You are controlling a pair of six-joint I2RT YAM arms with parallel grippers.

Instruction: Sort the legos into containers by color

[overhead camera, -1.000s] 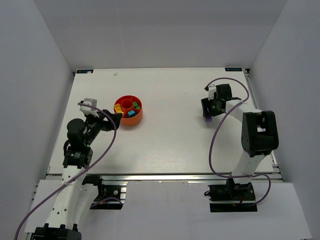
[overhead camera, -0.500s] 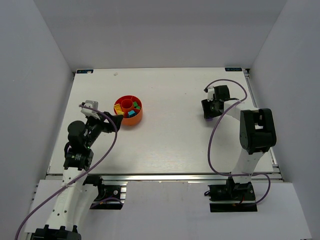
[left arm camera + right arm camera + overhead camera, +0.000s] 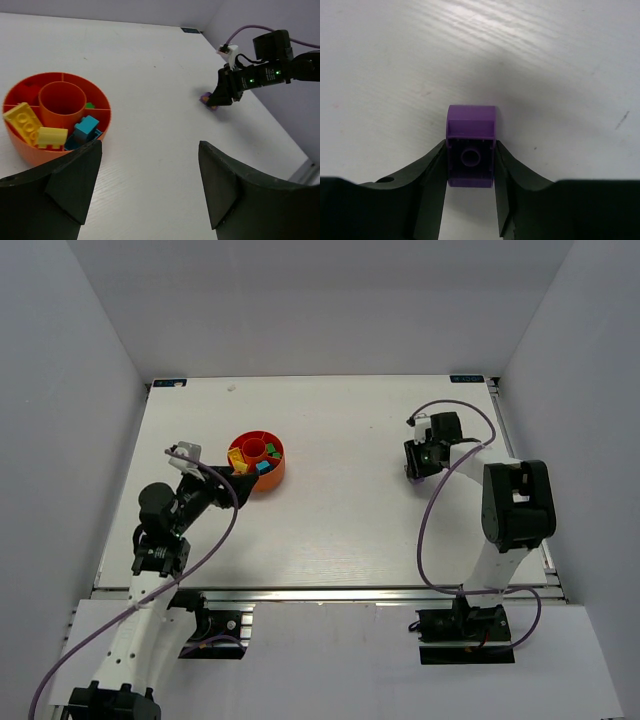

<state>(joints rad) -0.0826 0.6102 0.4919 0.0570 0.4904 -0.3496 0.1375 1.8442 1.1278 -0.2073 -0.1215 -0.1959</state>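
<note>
Over the last second the right gripper (image 3: 470, 146) has drawn its jaws in from a wider spread, and in its own wrist view both fingers (image 3: 432, 175) now press against the two sides of the purple lego (image 3: 471, 129) - it is pinching the brick, which sits on the table (image 3: 340, 530) hollow underside toward the camera, no lift visible yet. In the top view that arm has barely shifted and sits in the upper right of the board, while the left arm has nudged slightly toward the dish (image 3: 25, 150). By my reading the pick is at the point of closing, so the carry to the dish is what remains for this brick. It lies well apart from the dish, which stands in the upper left of the board, with only bare table between them. The left gripper (image 3: 150, 172) hangs spread wide and empty just beside the dish's lower-left edge in the top view. In the left wrist view the wedge sections around the central cup (image 3: 61, 102) already hold two yellow legos (image 3: 22, 120), a teal one (image 3: 86, 126) and a green one (image 3: 90, 105). No purple piece shows there, so I cannot tell which section this brick belongs in. The likely obstacle is the left gripper itself - parked this close, it may crowd the approach to the dish
</note>
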